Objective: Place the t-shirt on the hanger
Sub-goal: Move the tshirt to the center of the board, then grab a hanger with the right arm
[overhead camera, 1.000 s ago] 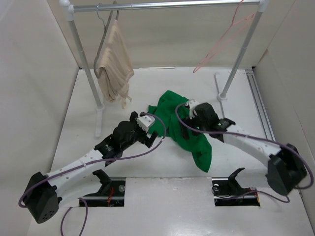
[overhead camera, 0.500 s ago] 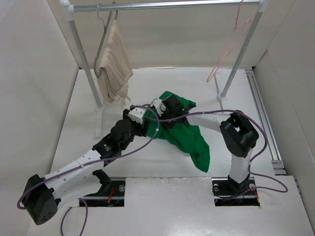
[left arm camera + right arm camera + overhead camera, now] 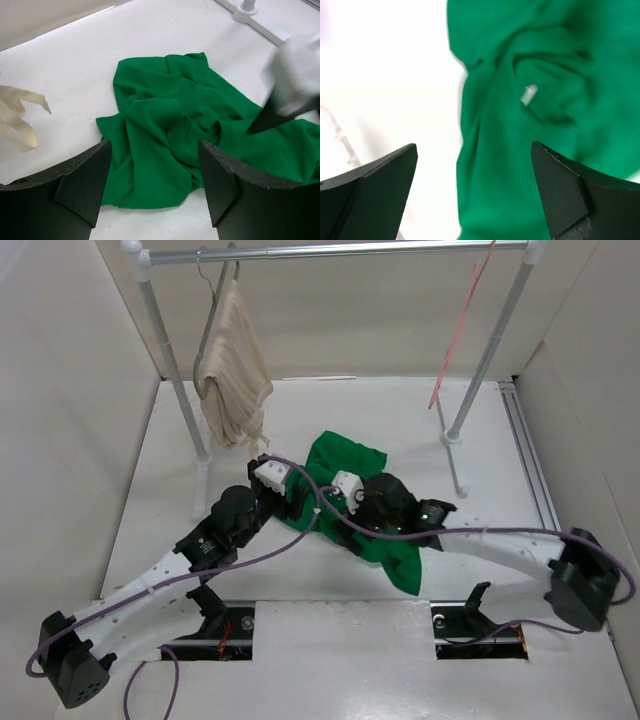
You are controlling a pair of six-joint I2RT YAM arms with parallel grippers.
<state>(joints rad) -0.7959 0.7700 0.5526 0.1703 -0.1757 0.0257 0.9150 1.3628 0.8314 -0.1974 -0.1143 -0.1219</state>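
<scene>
The green t-shirt point(image 3: 352, 462) lies crumpled on the white table between the two arms. It fills the left wrist view point(image 3: 175, 135) and the right wrist view point(image 3: 535, 130), where its small white mark point(image 3: 529, 94) shows. My left gripper point(image 3: 294, 498) is part open and empty at the shirt's left edge, well above the table point(image 3: 155, 187). My right gripper point(image 3: 338, 502) is open and empty over the shirt's middle point(image 3: 475, 192). The pink hanger point(image 3: 458, 328) hangs from the rail at the back right, seen almost edge-on.
A white rack with a metal rail point(image 3: 340, 252) spans the back; its posts stand at the left point(image 3: 176, 380) and right point(image 3: 480, 370). A beige garment point(image 3: 232, 370) hangs on a grey hanger at the left. Walls close both sides.
My right arm has swung from the shirt's far side to low across its middle. The left gripper has risen a little. The pink hanger has swung from slanted to nearly upright.
</scene>
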